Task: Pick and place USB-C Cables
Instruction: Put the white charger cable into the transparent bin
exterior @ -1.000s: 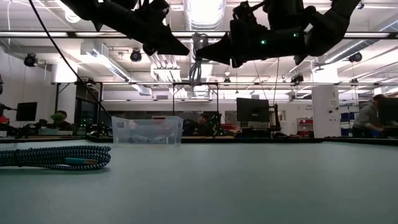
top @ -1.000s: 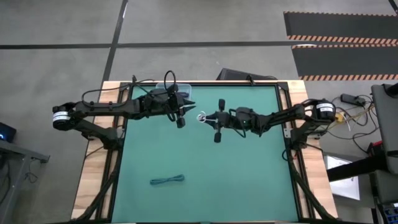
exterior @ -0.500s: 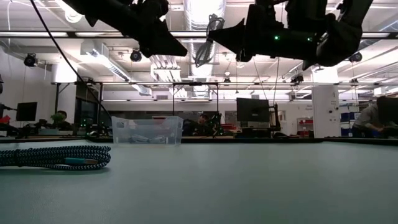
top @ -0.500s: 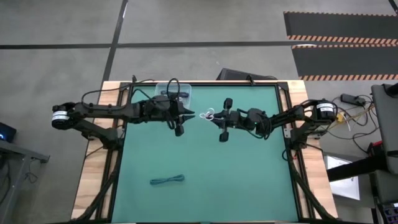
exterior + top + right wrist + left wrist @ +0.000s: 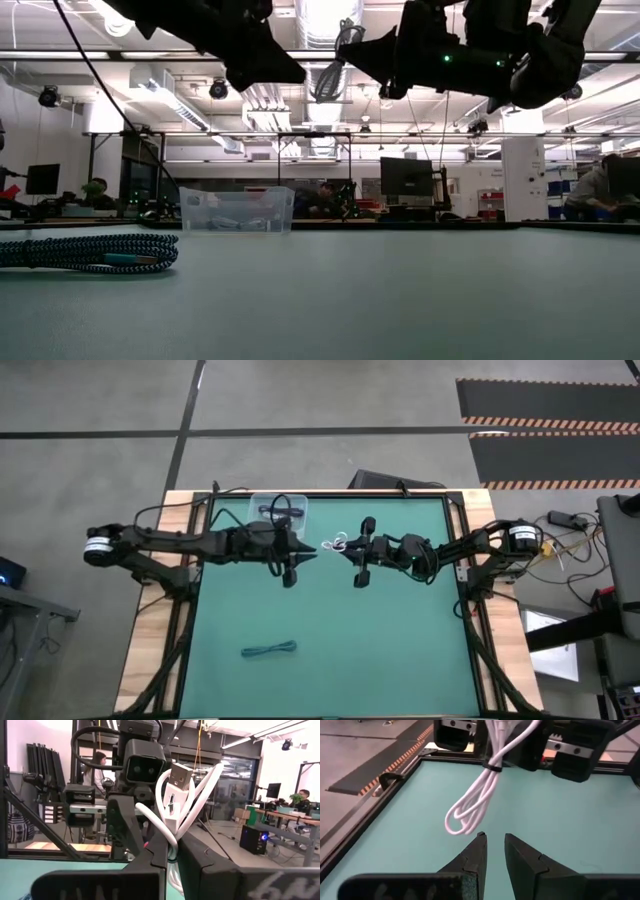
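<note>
I am the robot, seen from above with both arms stretched toward each other over the back half of a green table (image 5: pixel 400 640). My right pincer (image 5: pixel 346 546) is clamped on a white cable (image 5: pixel 472 807), a bundled loop held high above the table; its plug end sticks up between my fingers (image 5: pixel 150 855). My left pincer (image 5: pixel 492 845) faces it, just beside the hanging loop, with its fingers apart by a narrow gap and holding nothing. A teal cable (image 5: pixel 269 650) lies coiled on the table near the front edge, well apart from both arms. A clear plastic box (image 5: pixel 279 509) sits at the table's back edge, with a dark cable inside.
</note>
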`<move>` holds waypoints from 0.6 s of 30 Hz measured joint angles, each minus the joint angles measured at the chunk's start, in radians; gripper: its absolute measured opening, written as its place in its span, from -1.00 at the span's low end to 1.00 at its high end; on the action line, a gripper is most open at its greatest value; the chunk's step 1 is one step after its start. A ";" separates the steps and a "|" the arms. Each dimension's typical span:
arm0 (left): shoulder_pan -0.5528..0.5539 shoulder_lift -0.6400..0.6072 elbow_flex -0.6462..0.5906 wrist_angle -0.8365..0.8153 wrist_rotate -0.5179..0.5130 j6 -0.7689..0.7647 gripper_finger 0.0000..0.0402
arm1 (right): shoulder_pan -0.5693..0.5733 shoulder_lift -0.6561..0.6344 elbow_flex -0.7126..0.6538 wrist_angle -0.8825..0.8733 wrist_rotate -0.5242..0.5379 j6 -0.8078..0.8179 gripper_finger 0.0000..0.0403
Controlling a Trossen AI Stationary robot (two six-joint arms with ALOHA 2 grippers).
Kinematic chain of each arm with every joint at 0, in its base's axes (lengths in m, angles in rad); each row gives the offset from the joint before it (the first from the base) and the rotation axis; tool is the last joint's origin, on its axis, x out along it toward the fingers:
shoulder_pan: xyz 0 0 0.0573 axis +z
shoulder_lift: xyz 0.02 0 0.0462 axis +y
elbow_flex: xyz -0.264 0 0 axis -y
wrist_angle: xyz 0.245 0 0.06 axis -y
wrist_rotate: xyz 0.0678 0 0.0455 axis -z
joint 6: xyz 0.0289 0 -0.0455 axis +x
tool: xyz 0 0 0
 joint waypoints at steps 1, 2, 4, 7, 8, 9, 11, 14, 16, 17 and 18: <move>0.000 0.008 0.000 0.010 -0.001 -0.001 -0.74 | 0.000 0.000 0.000 0.000 0.000 0.000 -0.94; 0.000 0.015 0.000 0.018 -0.001 -0.001 -0.74 | 0.000 0.000 0.000 0.000 0.000 0.001 -0.94; 0.000 0.034 0.000 0.049 -0.001 0.000 -0.74 | 0.000 0.000 0.000 0.000 0.000 0.015 -0.94; 0.000 0.060 0.000 0.094 -0.001 0.000 -0.74 | 0.000 0.000 -0.001 -0.001 0.000 0.035 -0.94; 0.000 0.068 0.000 0.108 -0.001 0.001 -0.74 | 0.000 0.000 -0.002 -0.003 0.000 0.035 -0.94; 0.000 0.073 0.000 0.109 -0.001 0.001 -0.74 | 0.000 0.000 -0.004 -0.008 0.000 0.035 -0.94; 0.000 0.079 0.000 0.108 -0.001 0.001 -0.73 | 0.000 0.000 -0.004 -0.023 0.000 0.036 -0.94; 0.000 0.079 0.000 0.108 -0.002 0.001 -0.65 | 0.000 0.000 -0.006 -0.038 0.000 0.037 -0.94; 0.000 0.078 0.000 0.109 -0.023 0.001 -0.58 | 0.000 0.000 -0.006 -0.047 0.000 0.041 -0.94; 0.000 0.077 0.000 0.109 -0.043 0.001 -0.53 | 0.000 0.000 -0.006 -0.048 0.000 0.048 -0.94; 0.000 0.076 0.000 0.114 -0.061 0.001 -0.48 | 0.000 0.000 -0.006 -0.047 0.000 0.052 -0.94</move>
